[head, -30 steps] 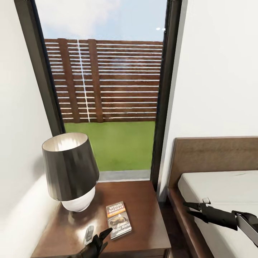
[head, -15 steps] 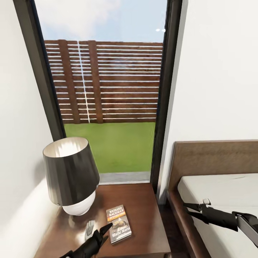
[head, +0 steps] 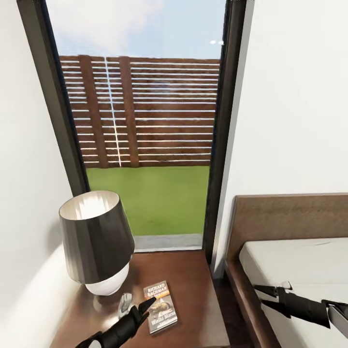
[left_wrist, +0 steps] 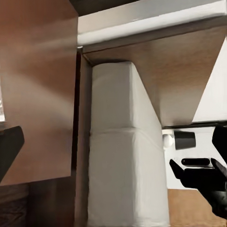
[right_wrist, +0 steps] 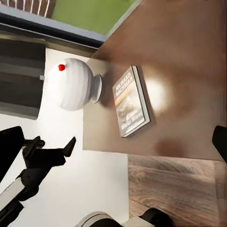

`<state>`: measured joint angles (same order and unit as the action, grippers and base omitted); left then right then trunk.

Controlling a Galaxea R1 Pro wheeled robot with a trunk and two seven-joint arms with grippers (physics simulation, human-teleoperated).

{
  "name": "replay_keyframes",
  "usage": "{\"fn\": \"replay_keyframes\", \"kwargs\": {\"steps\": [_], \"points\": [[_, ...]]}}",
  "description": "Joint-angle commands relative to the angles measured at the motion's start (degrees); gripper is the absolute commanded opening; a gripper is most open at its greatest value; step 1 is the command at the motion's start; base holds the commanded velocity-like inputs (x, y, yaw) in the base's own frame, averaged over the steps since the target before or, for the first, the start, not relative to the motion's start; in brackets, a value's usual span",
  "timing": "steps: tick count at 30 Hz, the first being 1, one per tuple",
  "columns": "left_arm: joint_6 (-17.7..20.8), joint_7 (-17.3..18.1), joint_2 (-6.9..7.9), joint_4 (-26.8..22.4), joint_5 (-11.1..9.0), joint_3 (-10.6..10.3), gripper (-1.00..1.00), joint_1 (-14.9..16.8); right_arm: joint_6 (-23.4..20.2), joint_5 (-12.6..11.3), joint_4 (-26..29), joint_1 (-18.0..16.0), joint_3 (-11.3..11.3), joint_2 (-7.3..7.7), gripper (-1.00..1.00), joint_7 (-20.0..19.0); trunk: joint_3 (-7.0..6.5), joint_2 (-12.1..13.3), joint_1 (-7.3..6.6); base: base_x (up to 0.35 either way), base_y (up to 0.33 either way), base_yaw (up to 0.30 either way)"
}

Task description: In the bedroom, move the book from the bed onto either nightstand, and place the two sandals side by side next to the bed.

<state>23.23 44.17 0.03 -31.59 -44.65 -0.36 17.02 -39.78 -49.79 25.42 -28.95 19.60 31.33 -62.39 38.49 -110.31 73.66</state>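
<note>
Inspecting the scene, we find the book (head: 161,307) lying flat on the nightstand (head: 193,280), near its front edge, just beside the lamp (head: 96,241). The left gripper (head: 135,309) hovers at the book's near edge, fingers parted and holding nothing. The right gripper (head: 270,296) hangs over the bed (head: 290,261), likewise spread and empty. We judge the book light, thin and fairly stiff, with a smooth cover likely to slide; any regrasp should pinch a long edge or the spine. The book step appears complete; the sandals remain outstanding.
</note>
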Motion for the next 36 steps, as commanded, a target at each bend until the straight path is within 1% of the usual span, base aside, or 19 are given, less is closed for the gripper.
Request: {"fn": "replay_keyframes", "kwargs": {"steps": [1,2,5,8,10,13,14,15,17,19,21,22,23,26,27,29,30,33,36], "points": [[0.4,0.0,0.03,0.0,-0.2,-1.4,1.00,0.0,0.0,-0.5,-0.4,-0.1,0.3,0.05,1.00,0.0,-0.13,0.4,-0.23,0.000,0.000,0.000],[0.2,0.0,0.06,0.0,0.1,-2.8,1.00,0.0,0.3,-0.5,-0.7,-0.1,0.3,0.05,1.00,0.0,-0.30,0.8,-0.45,0.000,0.000,0.000],[-0.7,-0.1,0.12,0.0,0.7,-5.1,1.00,0.0,0.7,-0.4,-1.1,-0.1,0.3,0.05,1.00,0.0,-0.84,2.0,-1.11,0.000,0.000,0.000],[-2.1,-0.2,0.14,0.1,1.1,-6.0,1.00,0.0,1.2,-0.3,-1.3,0.0,0.5,0.05,1.00,0.0,-1.38,3.2,-1.77,0.000,0.000,0.000],[-3.2,-0.3,0.15,0.1,2.0,-6.2,1.00,0.0,2.1,-0.3,-1.5,0.0,0.6,0.03,1.00,0.1,-1.74,4.0,-2.21,0.000,0.000,0.000],[-5.3,-0.3,0.15,0.3,6.4,-6.4,1.00,0.0,5.9,-0.1,-1.7,0.0,0.7,-0.15,1.00,0.1,-2.28,5.2,-2.87,0.000,0.000,0.000],[-5.5,-0.3,0.15,0.3,7.3,-6.4,1.00,0.0,6.6,0.0,-1.8,0.0,0.7,-0.16,1.00,0.1,-2.46,5.6,-3.09,0.000,0.000,0.000],[-5.9,-0.3,0.15,0.4,9.1,-6.5,1.00,0.0,7.7,0.6,-2.1,0.0,0.7,-0.18,1.00,0.1,-2.64,6.0,-3.31,0.000,0.000,0.000],[-6.3,-0.3,0.15,0.5,12.2,-6.5,1.00,0.0,9.0,2.5,-3.1,0.0,0.8,-0.23,1.00,0.1,-3.00,6.8,-3.75,0.000,0.000,0.000],[-7.2,-0.3,0.24,0.7,14.0,-6.5,1.00,-0.2,9.8,5.5,-4.8,0.0,0.9,-0.76,1.00,0.2,-3.36,7.6,-4.19,0.000,0.000,0.000],[-8.8,-0.4,0.62,0.7,14.8,-6.5,1.00,-0.3,11.4,8.9,-6.9,0.0,0.9,-2.25,1.00,0.2,-3.72,8.4,-4.63,0.000,0.000,0.000],[-10.1,-0.4,0.81,0.8,15.1,-6.5,1.00,-0.4,13.3,11.5,-8.6,0.0,0.9,-3.77,1.00,0.2,-3.90,8.8,-4.85,0.000,0.000,0.000],[-10.5,-0.4,0.85,0.8,15.1,-6.5,1.00,-0.5,14.0,12.2,-9.2,0.0,0.9,-4.31,1.00,0.3,-4.07,9.2,-5.07,0.000,0.000,0.000],[-12.6,-0.4,1.08,0.9,15.6,-6.5,1.00,-0.6,17.5,16.6,-12.2,0.0,0.9,-7.10,1.00,0.4,-4.61,10.4,-5.72,0.000,0.000,0.000],[-13.0,-0.4,1.13,1.0,16.5,-6.5,1.00,-0.7,18.2,17.8,-13.0,0.0,0.9,-7.63,1.00,0.4,-4.79,10.8,-5.94,0.000,0.000,0.000],[-13.4,-0.4,1.17,1.3,18.4,-6.5,1.00,-0.7,18.7,18.8,-13.9,0.0,0.9,-8.08,1.00,0.5,-5.15,11.6,-6.38,0.000,0.000,0.000],[-13.7,-0.4,1.19,1.8,20.6,-6.5,1.00,-0.7,19.2,19.3,-14.5,0.0,0.9,-8.32,1.00,0.5,-5.33,12.0,-6.60,0.000,0.000,0.000],[-13.9,-1.1,1.20,3.3,23.5,-6.4,1.00,-0.8,21.1,19.6,-15.9,0.0,0.9,-8.48,1.00,0.5,-5.87,13.2,-7.26,0.000,0.000,0.000],[-14.0,-3.3,1.17,4.1,24.7,-6.4,1.00,-0.8,24.3,19.8,-17.4,0.0,0.9,-8.54,1.00,0.4,-6.41,14.4,-7.92,0.000,0.000,0.000]]}}
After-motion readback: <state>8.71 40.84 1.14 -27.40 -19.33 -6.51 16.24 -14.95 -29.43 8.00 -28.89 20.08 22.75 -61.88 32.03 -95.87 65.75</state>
